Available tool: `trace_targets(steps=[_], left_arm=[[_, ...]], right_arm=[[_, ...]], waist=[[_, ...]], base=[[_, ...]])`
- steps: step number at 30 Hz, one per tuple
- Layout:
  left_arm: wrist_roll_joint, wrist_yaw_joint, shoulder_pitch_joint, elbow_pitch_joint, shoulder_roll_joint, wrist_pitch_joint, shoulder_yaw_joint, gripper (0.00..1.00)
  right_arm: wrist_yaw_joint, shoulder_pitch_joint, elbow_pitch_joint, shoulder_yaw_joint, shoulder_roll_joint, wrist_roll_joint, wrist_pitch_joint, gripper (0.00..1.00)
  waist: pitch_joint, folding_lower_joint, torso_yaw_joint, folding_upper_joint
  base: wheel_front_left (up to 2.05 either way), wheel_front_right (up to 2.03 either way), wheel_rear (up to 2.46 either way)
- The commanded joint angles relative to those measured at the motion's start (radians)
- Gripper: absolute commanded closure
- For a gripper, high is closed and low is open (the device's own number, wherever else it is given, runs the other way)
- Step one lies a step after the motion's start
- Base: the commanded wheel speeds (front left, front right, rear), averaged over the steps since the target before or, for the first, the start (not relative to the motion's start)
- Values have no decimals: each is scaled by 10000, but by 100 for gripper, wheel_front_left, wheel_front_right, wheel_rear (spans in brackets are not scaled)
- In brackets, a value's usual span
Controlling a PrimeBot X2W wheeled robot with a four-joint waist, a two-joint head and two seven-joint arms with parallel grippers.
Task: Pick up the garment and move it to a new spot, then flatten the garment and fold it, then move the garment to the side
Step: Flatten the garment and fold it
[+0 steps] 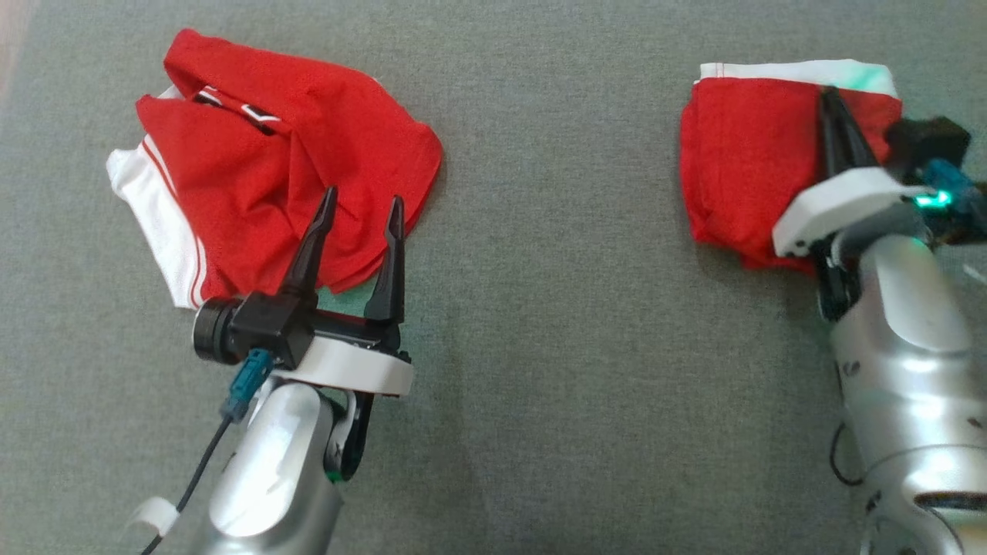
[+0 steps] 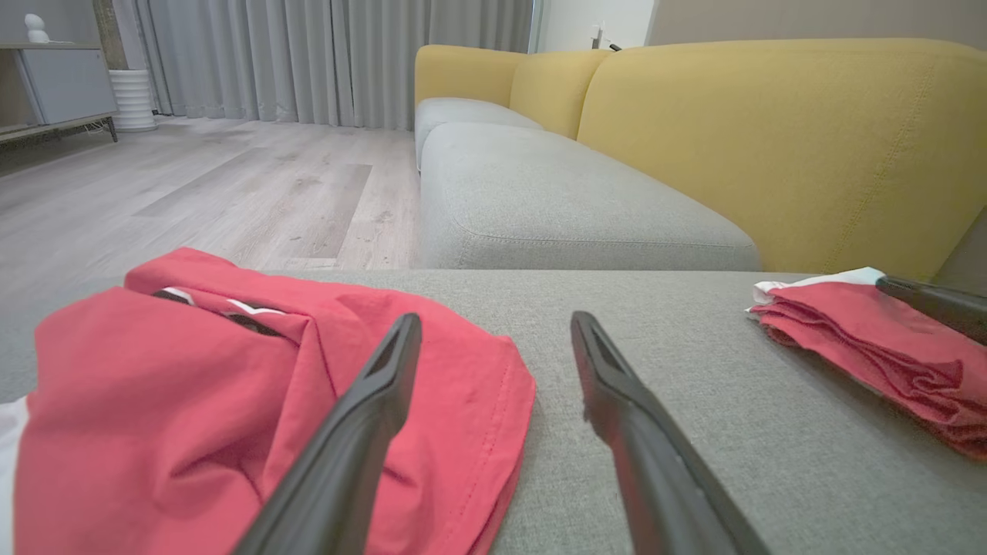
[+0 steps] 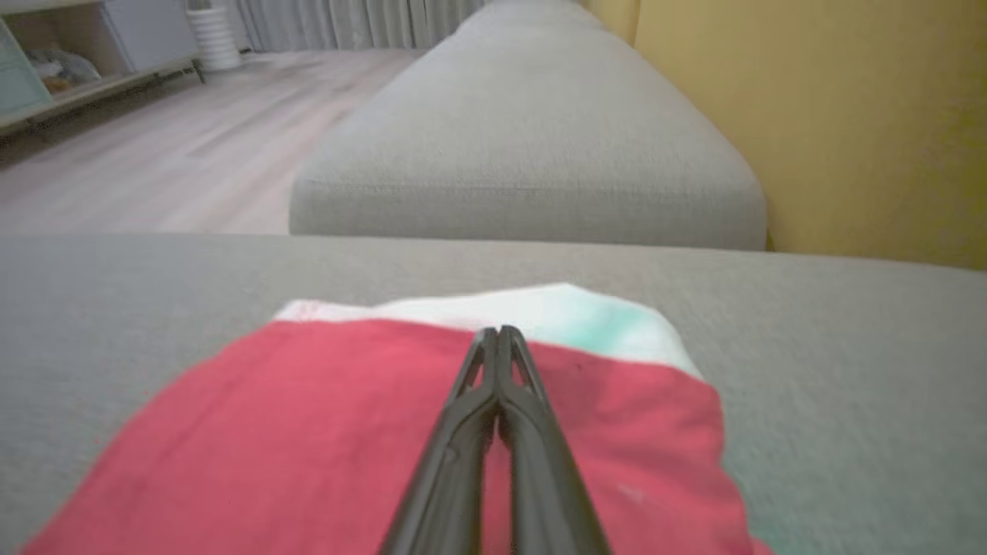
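Grey sofa cushion (image 1: 555, 308): at right, 1 folded red garment (image 1: 740, 169) looks done, right gripper (image 1: 830, 94) pressed together over it; at left, crumpled red-and-white garment (image 1: 293, 139) awaits folding, left gripper (image 1: 364, 194) spread at its edge

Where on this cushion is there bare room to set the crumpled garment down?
Bare cushion runs wide between the crumpled garment and the folded garment, from far edge to near. Crowded: the left, under the open left gripper; the right edge, where the shut right gripper lies over the folded garment.
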Motion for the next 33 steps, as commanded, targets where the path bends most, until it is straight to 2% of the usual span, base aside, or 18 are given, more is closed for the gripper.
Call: trace_targets(steps=[1, 11, 16, 20, 27, 28, 29, 33], left_arm=[[-104, 71, -216, -276, 48, -80, 229, 0], [-141, 111, -269, -280, 48, -80, 112, 0], [-110, 135, -194, -248, 47, -80, 250, 0], [-45, 116, -52, -258, 47, -80, 413, 0], [26, 83, 256, -232, 47, -80, 647, 0], [31, 69, 296, -222, 47, -80, 668, 0], [38, 60, 338, -205, 47, -80, 695, 0], [64, 53, 537, -158, 47, -80, 824, 0]], right_arm=[[-19, -414, -140, 563, 215, 183, -182, 100], [-19, -448, 1735, 3216, 234, 1046, 1, 100], [-19, -313, 1824, 3480, 235, 1476, -197, 100], [-19, -16, 1124, 3324, 236, 1937, -342, 100], [-19, 1672, -2081, 1942, 236, 2372, -357, 100], [-19, 1962, -2459, 1775, 236, 2385, -357, 64], [-19, 2252, -2816, 1620, 236, 2430, -357, 0], [-19, 3354, -3970, 1386, 236, 2571, -358, 0]], waist=[[-31, 0, -7, 0], [24, 0, 106, 0], [-178, 0, -43, 0], [-498, 0, -342, 0], [-1108, 0, -909, 0], [-1170, 0, -963, 0], [-1255, 0, -1019, 0], [-1516, 0, -1209, 0]], base=[[0, 0, 0], [0, 0, 0], [0, 0, 0], [0, 0, 0], [0, 0, 0], [0, 0, 0], [0, 0, 0], [0, 0, 0]])
